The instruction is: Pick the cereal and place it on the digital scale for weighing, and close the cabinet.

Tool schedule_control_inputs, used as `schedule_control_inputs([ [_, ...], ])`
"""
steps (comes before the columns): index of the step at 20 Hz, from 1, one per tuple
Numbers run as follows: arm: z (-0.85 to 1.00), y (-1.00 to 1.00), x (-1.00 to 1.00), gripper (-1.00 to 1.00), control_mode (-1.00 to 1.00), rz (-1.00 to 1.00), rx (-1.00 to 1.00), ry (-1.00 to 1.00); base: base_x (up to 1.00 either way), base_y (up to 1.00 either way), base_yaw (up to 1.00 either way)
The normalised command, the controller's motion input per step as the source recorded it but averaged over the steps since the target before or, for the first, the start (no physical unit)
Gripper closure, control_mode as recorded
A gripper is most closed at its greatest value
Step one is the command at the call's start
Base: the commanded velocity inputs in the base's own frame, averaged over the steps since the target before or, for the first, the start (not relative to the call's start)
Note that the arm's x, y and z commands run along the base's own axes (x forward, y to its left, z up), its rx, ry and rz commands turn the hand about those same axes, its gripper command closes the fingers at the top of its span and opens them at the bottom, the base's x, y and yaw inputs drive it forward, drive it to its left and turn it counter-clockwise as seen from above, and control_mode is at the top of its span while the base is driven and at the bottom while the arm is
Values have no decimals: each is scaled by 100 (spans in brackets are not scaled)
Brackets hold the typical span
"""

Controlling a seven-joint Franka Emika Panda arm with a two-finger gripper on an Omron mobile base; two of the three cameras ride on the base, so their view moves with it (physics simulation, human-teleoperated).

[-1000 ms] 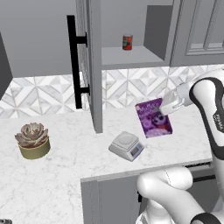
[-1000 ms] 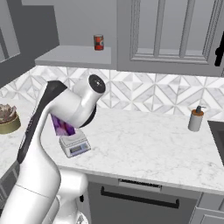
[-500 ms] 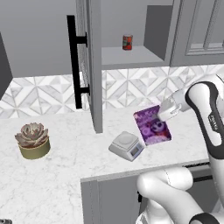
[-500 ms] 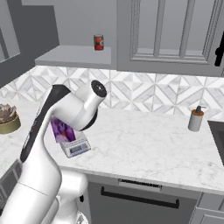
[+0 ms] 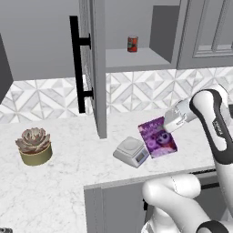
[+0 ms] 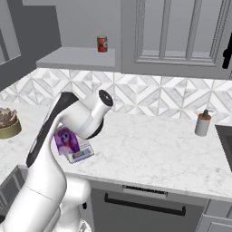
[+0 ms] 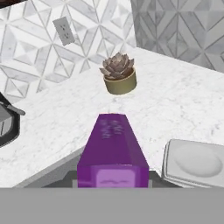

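My gripper (image 5: 169, 127) is shut on the cereal (image 5: 158, 137), a flat purple box with a pinkish picture, and holds it tilted just above the counter. The digital scale (image 5: 131, 151), light grey with a round platter, sits immediately left of the box, which overlaps its right edge. In the hand view the cereal (image 7: 112, 146) runs away from me and the digital scale (image 7: 195, 163) lies to its right. From the right base the cereal (image 6: 66, 140) hangs beside the digital scale (image 6: 79, 153), partly behind my arm. The cabinet door (image 5: 97, 68) stands open, black bar handle (image 5: 78, 71) facing out.
A small red can (image 5: 132, 43) stands on the open cabinet shelf. A potted succulent (image 5: 33, 145) sits at the counter's left. A soap dispenser (image 6: 203, 123) stands far right near the sink edge. A wall outlet (image 7: 64, 30) is on the tiled backsplash.
My gripper has carried the cereal down and to the left, closer to the scale. The cabinet door, can and plant have not moved.
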Motion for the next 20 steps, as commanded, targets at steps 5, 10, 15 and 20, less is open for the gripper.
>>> schedule_control_inputs([
  [5,-17,0,32,100,-100,5,0,10,0,0,0],
  [10,-1,0,32,100,-100,0,8,-12,0,0,0],
  [15,-19,0,50,100,-100,3,15,-30,0,0,0],
  [20,-10,1,25,100,-100,6,20,-24,0,0,0],
])
